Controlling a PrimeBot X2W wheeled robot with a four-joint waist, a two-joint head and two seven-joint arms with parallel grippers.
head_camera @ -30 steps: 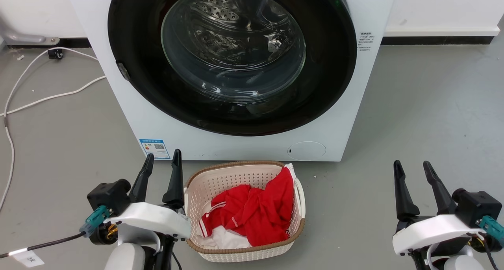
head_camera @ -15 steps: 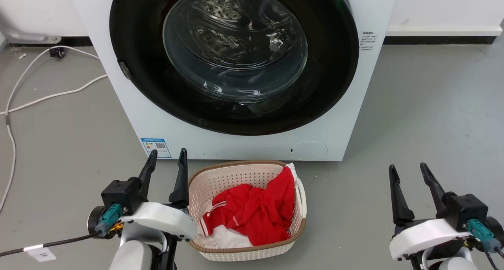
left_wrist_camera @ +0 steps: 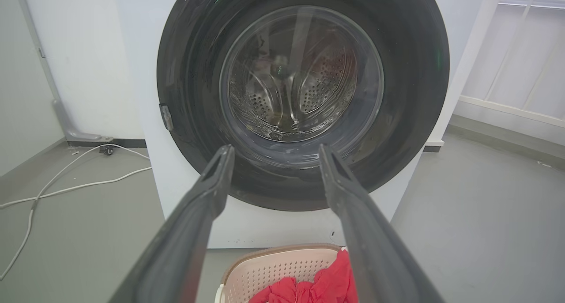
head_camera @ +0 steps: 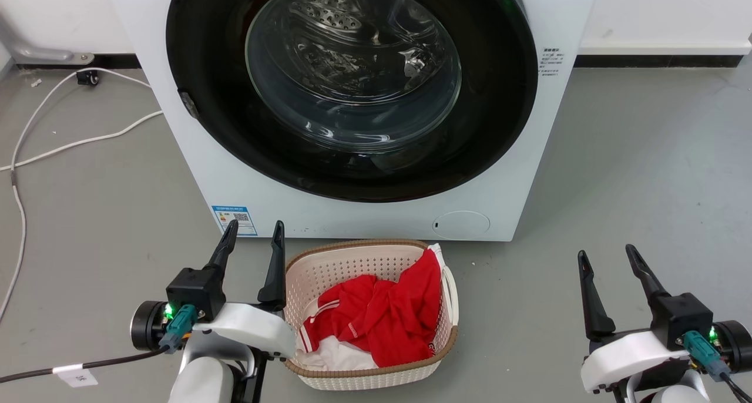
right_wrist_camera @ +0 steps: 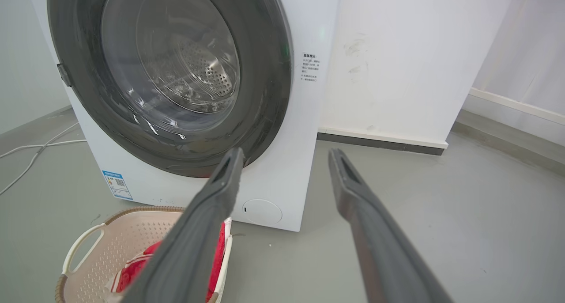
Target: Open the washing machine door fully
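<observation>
The white washing machine (head_camera: 376, 218) stands ahead on the grey floor. Its round glossy black door (head_camera: 499, 121) with the clear glass window lies shut flat against the front; the steel drum shows through the glass. The left wrist view has the door (left_wrist_camera: 185, 73) straight ahead, the right wrist view has the door (right_wrist_camera: 265, 95) to the left. My left gripper (head_camera: 254, 229) is open low at the left, next to the basket, well short of the machine. My right gripper (head_camera: 605, 255) is open at the lower right over bare floor. Nothing is between either pair of fingers.
A beige laundry basket (head_camera: 335, 256) holding red and white clothes sits on the floor right in front of the machine. White cables (head_camera: 70, 144) trail across the floor at the left. A white wall with a dark skirting (head_camera: 658, 59) runs behind.
The left wrist has rolled and the left gripper edged right toward the basket. The right gripper dropped slightly and turned. The door stays shut; the view shifted a little.
</observation>
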